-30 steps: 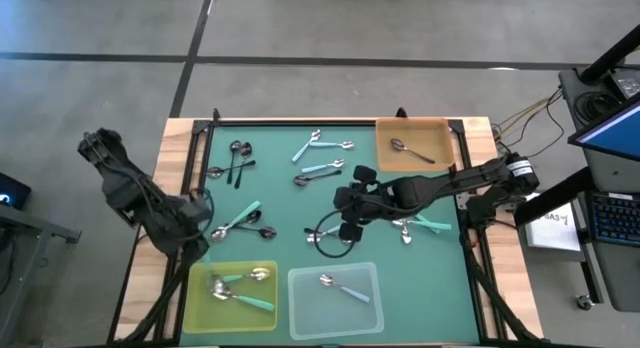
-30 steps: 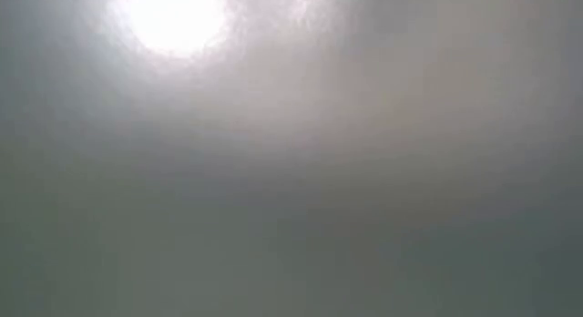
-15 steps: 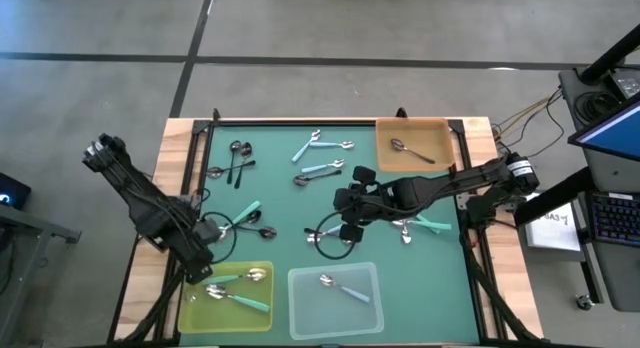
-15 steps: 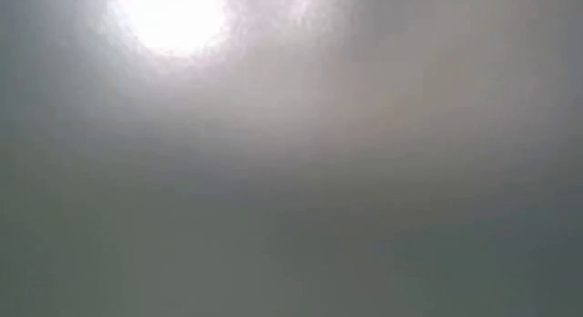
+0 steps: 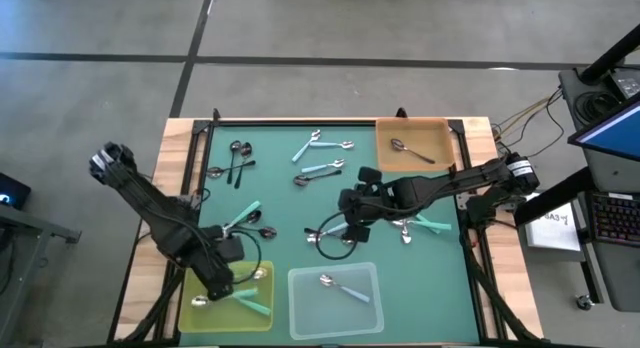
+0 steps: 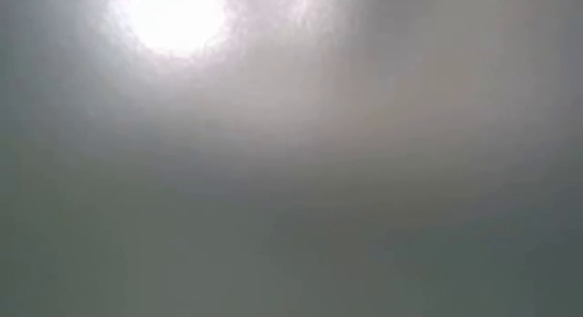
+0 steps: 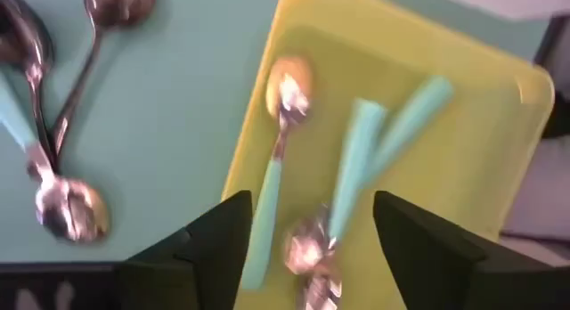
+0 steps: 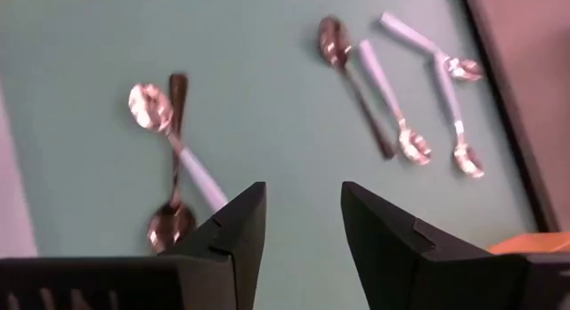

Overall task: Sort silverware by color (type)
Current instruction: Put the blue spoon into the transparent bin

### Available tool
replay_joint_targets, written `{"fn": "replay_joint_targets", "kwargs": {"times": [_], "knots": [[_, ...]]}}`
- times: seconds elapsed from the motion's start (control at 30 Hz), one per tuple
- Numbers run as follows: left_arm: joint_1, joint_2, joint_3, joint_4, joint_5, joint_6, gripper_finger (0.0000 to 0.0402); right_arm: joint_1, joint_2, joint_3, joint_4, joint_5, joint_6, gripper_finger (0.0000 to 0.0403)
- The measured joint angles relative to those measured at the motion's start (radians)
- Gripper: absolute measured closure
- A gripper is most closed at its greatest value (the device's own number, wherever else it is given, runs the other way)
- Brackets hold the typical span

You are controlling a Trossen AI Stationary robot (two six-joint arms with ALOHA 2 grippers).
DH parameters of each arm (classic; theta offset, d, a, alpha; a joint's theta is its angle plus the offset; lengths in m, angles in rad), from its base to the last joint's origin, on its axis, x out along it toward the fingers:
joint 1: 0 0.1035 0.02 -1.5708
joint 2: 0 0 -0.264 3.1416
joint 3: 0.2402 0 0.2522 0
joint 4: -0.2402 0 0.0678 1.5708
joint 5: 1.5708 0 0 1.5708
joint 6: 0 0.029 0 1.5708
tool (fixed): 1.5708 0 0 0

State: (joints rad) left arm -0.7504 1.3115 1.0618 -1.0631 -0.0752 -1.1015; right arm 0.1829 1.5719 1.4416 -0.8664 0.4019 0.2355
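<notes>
The left gripper (image 7: pixel 307 234) hangs over the square yellow plastic tray (image 7: pixel 481 159), its two dark fingers (image 7: pixel 214 248) spread wide with nothing gripped; between and just ahead of the jaws lie three teal-handled spoons with shiny metal bowls (image 7: pixel 356 172), one crossing another, the bowl of the nearest cut off at the frame's edge; off to one side of the jaws, on the green mat (image 7: pixel 169 123), lie more spoons (image 7: pixel 62 203), their handles running out of sight. From above, this gripper (image 5: pixel 222 280) covers part of the yellow tray's contents.

The right gripper (image 8: pixel 303 221) hovers over the mat mid-table, jaws parted by a moderate gap and holding nothing; ahead of them lie a black-handled spoon and a light-blue-handled spoon (image 8: pixel 169 150) crossed together, and further off a loose group of black and light-blue spoons (image 8: pixel 401 132). From above, the arm (image 5: pixel 420 190) hides some spoons beneath it.

The clear square tray (image 5: pixel 335 298) holds one light-blue spoon; the orange square tray (image 5: pixel 440 133) holds one dark-handled spoon. The low view is a grey blur with a bright glare; nothing can be made out there.
</notes>
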Motion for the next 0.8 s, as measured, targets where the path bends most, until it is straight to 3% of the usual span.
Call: {"fn": "replay_joint_targets", "kwargs": {"times": [0.13, 0.37, 0.6, 0.8], "knots": [[0.007, 0.029, 0.015, 0.008, -0.072, 0.009, 0.0174, 0.000, 0.028, -0.029, 0.013, -0.070, -0.059, 0.0269], [0.006, 0.060, 0.042, 0.035, -0.169, 0.025, 0.0190, -0.022, 0.188, -0.067, 0.114, -0.134, -0.258, 0.0275], [0.006, 0.070, 0.053, 0.032, -0.181, 0.046, 0.0200, -0.078, 0.318, -0.062, 0.166, -0.162, -0.307, 0.0274], [0.006, 0.068, 0.051, 0.025, -0.181, 0.067, 0.0200, -0.114, 0.339, -0.062, 0.187, -0.297, -0.306, 0.0279]]}}
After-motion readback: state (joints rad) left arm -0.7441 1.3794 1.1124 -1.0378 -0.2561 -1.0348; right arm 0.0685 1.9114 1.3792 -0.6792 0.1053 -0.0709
